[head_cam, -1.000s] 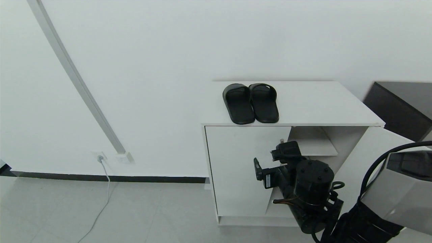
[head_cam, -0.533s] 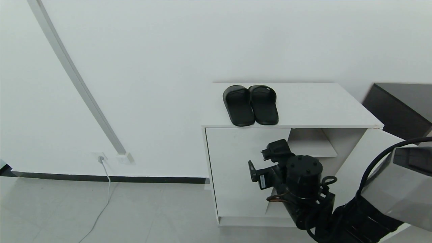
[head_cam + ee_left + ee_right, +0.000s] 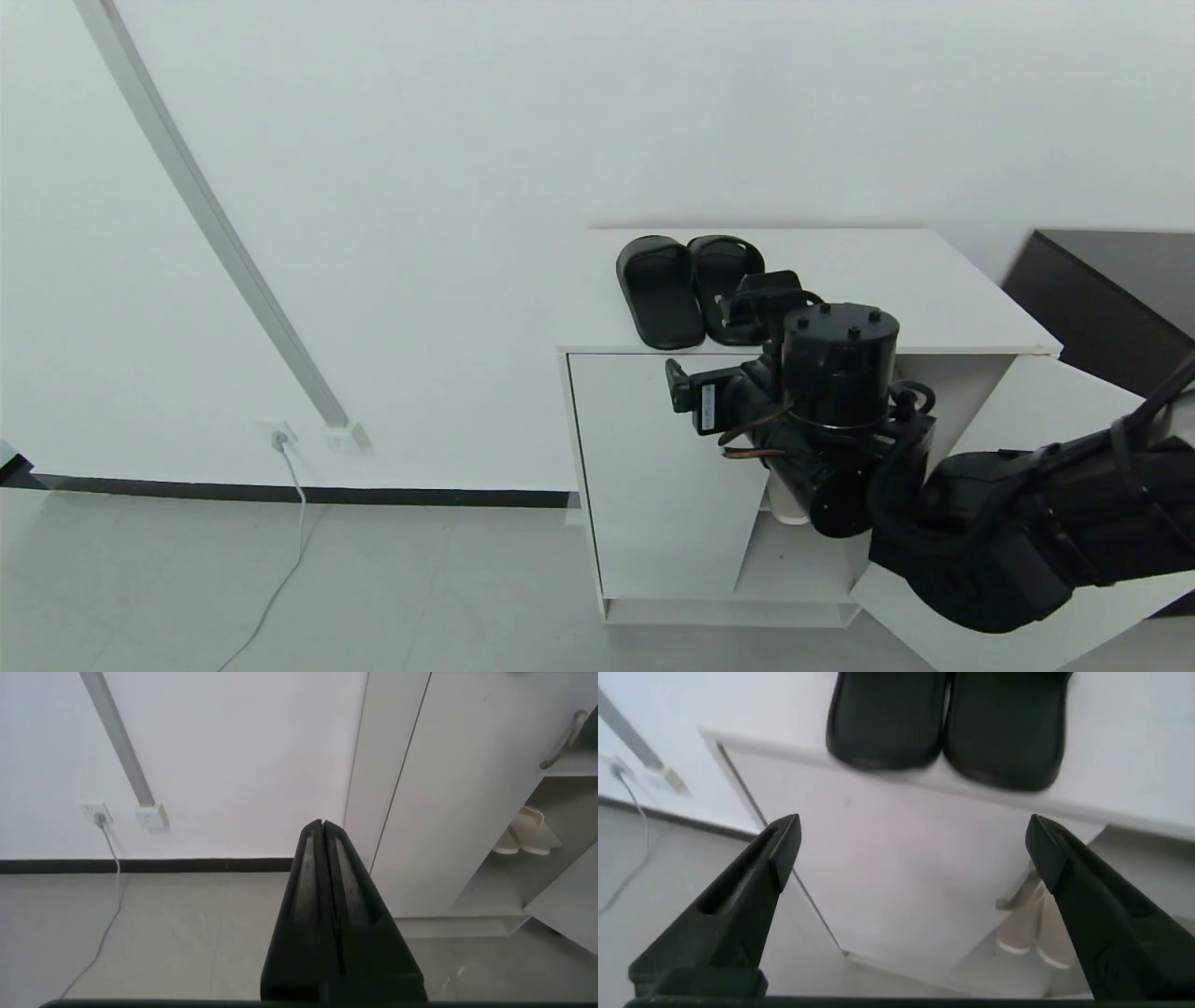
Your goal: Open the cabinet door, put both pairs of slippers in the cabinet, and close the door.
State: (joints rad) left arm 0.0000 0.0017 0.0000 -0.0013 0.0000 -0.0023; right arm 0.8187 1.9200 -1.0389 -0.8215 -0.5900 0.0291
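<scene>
Grey tile floor (image 3: 373,579) takes up the near part of the room. Closest in, the left gripper (image 3: 322,831) hangs over it with its fingers pressed flat together and nothing between them, well apart from the cabinet.

The right arm (image 3: 840,420) is up in front of the cabinet (image 3: 868,280) and blocks most of the open right half in the head view. The right gripper (image 3: 913,831) has its fingers spread wide with nothing in them, level with the front edge of the cabinet top and not touching anything.

The left door (image 3: 644,467) is shut. The right door (image 3: 1055,411) is swung open, with its lower edge cut off at the frame. Through the opening, a pale pair of slippers (image 3: 525,831) sits in the lower compartment, under the shelf (image 3: 575,763). I can't tell if they lie flat or lean on the back.

On the cabinet top, near the front left, the black slippers (image 3: 658,289) sit side by side and touching. The arm hides part of the right one.

Further back there's a plain white wall with a grey strip (image 3: 205,215) running slantwise down to a small box. A socket (image 3: 277,435) is just beside it, with a cable (image 3: 289,532) trailing onto the floor. A dark piece of furniture (image 3: 1102,299) stands off to the right, half out of frame.
</scene>
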